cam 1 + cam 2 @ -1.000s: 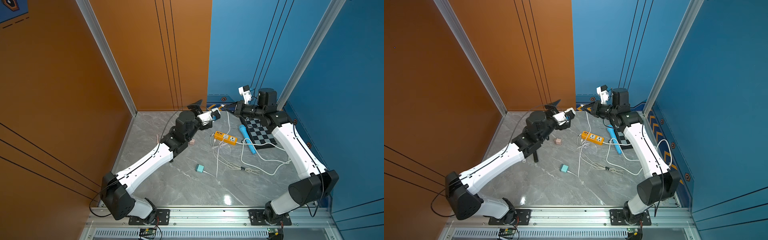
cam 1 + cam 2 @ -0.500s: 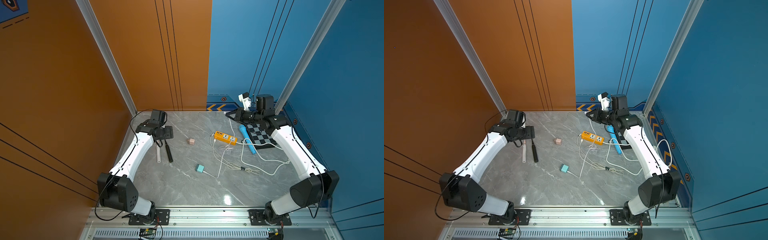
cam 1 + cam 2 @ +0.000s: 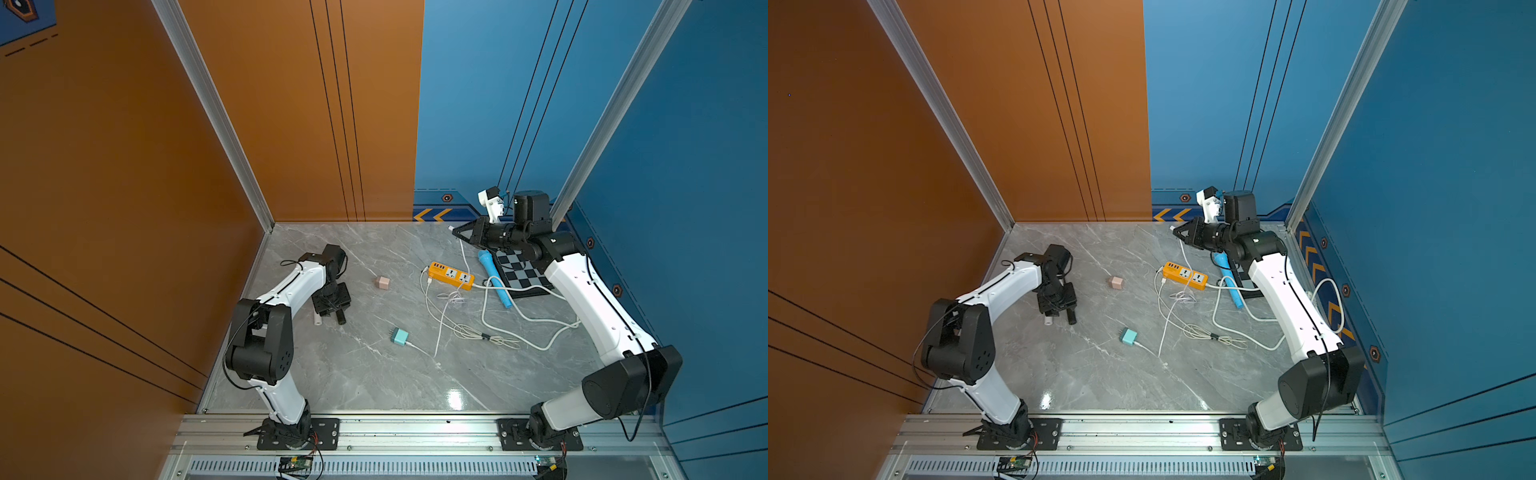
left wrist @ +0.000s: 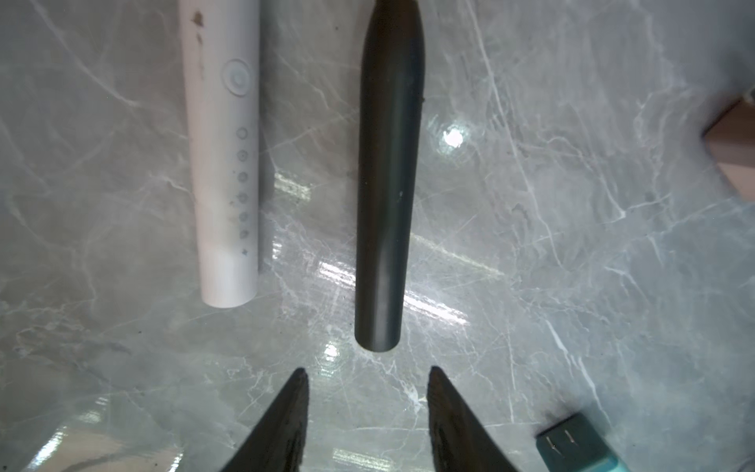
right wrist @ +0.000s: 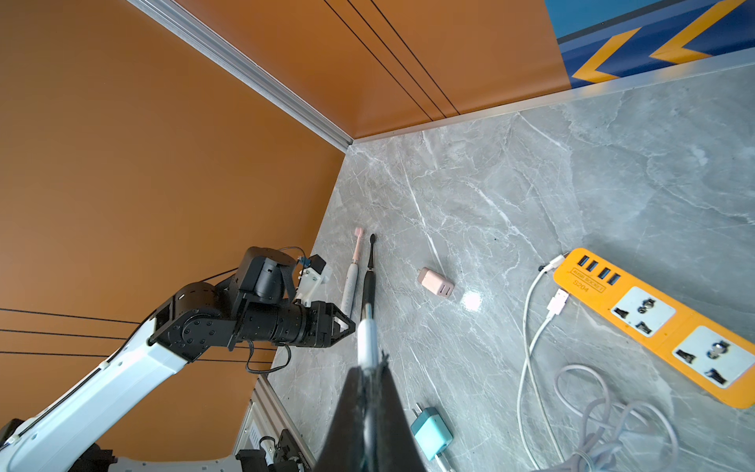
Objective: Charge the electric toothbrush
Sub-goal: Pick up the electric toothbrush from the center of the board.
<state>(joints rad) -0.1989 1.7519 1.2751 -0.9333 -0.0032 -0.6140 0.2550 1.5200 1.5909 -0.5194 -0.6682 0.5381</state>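
Black slim electric toothbrush (image 4: 386, 184) lies flat on grey marble bench (image 4: 572, 265), beside white plastic toothbrush (image 4: 222, 163). Your left hand (image 4: 367, 370) hovers over its base, jaws parted, empty. Your right hand (image 5: 371, 365) clenched on white cable plug (image 5: 366, 335).

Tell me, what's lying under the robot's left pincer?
A white toothbrush and a black toothbrush lie side by side below the left pincer. In both top views it hides all but their handle ends.

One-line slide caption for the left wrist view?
Left gripper, jaws apart, just short of the butt end of the black toothbrush; white toothbrush parallel beside it on marble table.
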